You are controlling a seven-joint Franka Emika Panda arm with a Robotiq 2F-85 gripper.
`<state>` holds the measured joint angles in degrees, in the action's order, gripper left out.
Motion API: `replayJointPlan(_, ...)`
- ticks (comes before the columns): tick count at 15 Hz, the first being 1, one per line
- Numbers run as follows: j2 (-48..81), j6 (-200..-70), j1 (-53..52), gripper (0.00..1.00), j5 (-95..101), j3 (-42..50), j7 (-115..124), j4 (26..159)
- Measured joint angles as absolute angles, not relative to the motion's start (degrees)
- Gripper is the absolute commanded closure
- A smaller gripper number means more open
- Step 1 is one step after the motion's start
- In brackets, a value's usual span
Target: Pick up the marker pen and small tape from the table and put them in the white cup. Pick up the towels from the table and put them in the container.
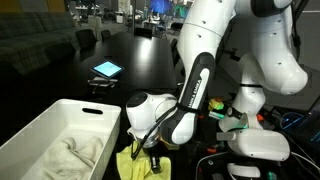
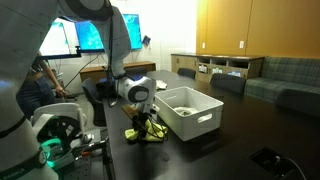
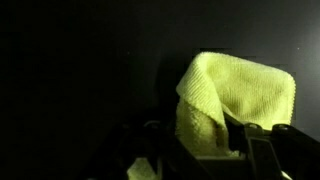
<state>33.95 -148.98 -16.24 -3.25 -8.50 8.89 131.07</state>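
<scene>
The claw (image 1: 148, 152) is down on the crumpled yellow-green towel (image 1: 132, 166), just right of the container (image 1: 60, 125) on the dark, glossy table (image 1: 60, 75). In the wrist view a nubbly fold (image 3: 235, 95) of that towel stands up between the black fingers (image 3: 258, 148). They are half closed, and I cannot tell whether they pinch it. A rumpled white towel (image 1: 75, 152) lies inside the smooth, rectangular container.

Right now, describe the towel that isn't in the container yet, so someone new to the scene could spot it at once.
Find the large white container on the dark table. Right beside it, under the robot's hand, a crumpled towel lies on the tabletop. It is bright yellow-green, unlike the white towel lying inside the container.
</scene>
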Motion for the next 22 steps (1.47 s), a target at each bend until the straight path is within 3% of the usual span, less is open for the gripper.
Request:
replayJointPlan(2,33.67,-149.01,-16.77,0.92,-3.17,-8.32,9.84,131.08)
replayJointPlan(4,33.34,-149.03,-17.21,0.87,-3.12,-8.21,10.70,131.23)
replayJointPlan(11,28.07,-147.39,-18.23,0.87,-3.07,-8.14,13.70,134.83)
replayJointPlan(22,6.22,-129.05,-18.18,0.88,-3.28,-8.37,27.90,140.62)
